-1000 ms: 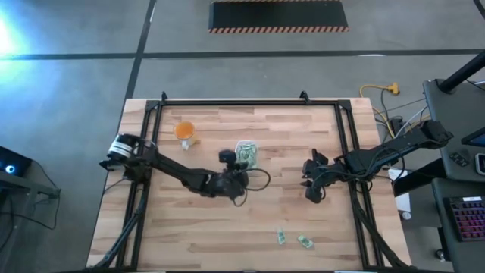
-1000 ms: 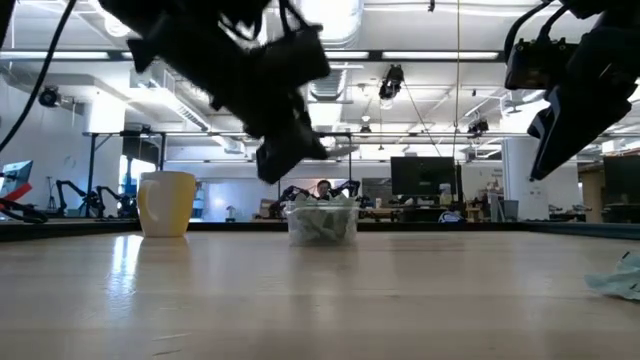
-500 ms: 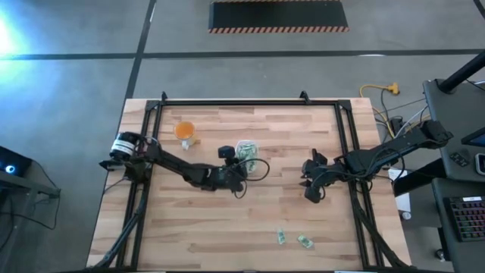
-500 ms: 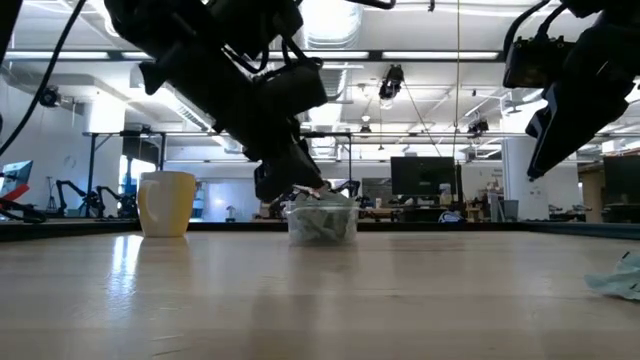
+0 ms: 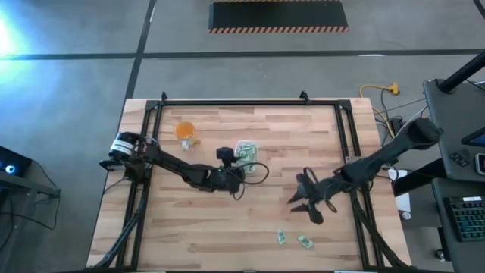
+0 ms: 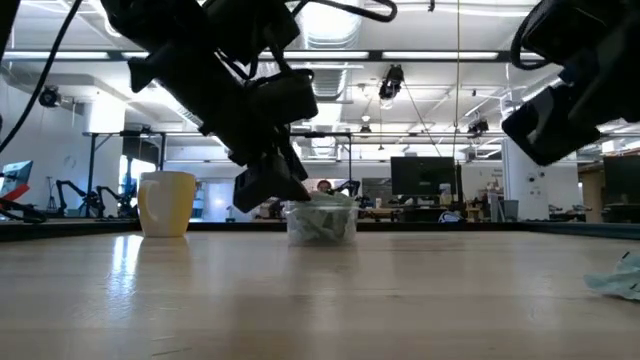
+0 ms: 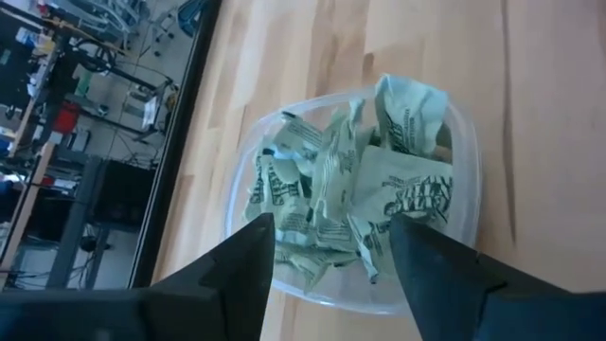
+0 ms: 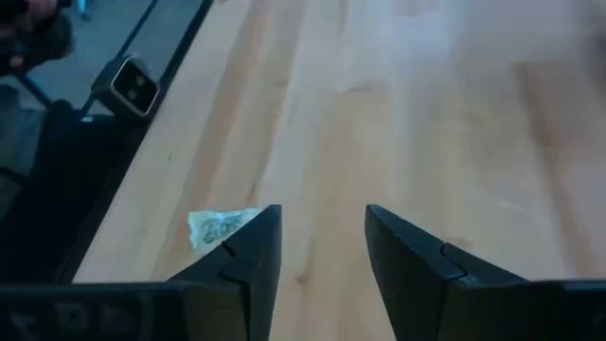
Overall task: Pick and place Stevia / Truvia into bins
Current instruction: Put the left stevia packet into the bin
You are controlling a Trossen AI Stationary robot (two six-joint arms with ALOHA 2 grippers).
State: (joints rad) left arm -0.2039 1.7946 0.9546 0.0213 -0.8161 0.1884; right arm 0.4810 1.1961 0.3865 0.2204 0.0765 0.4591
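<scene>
Two loose sachets (image 5: 281, 237) and (image 5: 305, 242) lie near the front edge of the tabletop (image 5: 189, 220), well apart from the clear bin (image 5: 245, 152) farther back at mid-table. Right gripper (image 5: 301, 205) hangs above the wood just behind those sachets, fingers (image 8: 248, 256) parted with nothing between them; one sachet (image 8: 220, 227) shows just beside a fingertip in the right wrist view. Likely step: pick that sachet. To do it well, centre the gap over the sachet, come straight down until the tips meet the wood, then close slowly so the thin paper pinches up instead of sliding away. Farther back, left gripper (image 5: 236, 168) sits at the bin, fingers (image 7: 248, 260) part open and empty over the crumpled sachets in the bin (image 7: 350, 204); lift clear without snagging the rim. Orange cup (image 5: 186, 131) stands back-left, out of the way.
</scene>
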